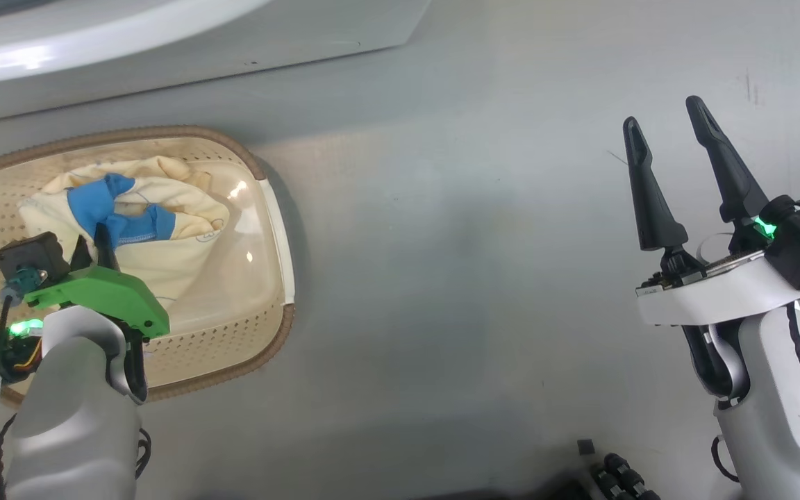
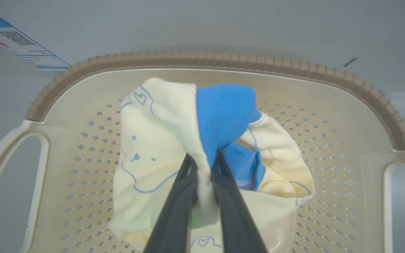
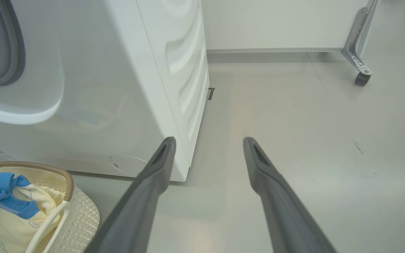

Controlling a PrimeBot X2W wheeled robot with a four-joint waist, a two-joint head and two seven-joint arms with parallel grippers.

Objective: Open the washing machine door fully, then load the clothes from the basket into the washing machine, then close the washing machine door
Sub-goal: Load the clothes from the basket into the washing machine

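- The left gripper point(image 2: 202, 158) has its jaws closed on a fold of the clothes point(image 2: 153, 140), cream fabric with a blue patch, inside the basket point(image 2: 202, 59).
- The right gripper point(image 1: 664, 114) has its jaws apart and empty, well apart from the basket.
- The washing machine point(image 3: 118, 88) stands near the basket, its gasket point(image 3: 9, 52) uncovered.
- The loading step seems to be in hand; the next move, I think, calls for lifting the garment clear of the basket.

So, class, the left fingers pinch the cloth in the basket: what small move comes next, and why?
Probably lift the left gripper straight up: its fingers are shut on a fold of the clothes, which lie inside the basket, so raising should bring them out.
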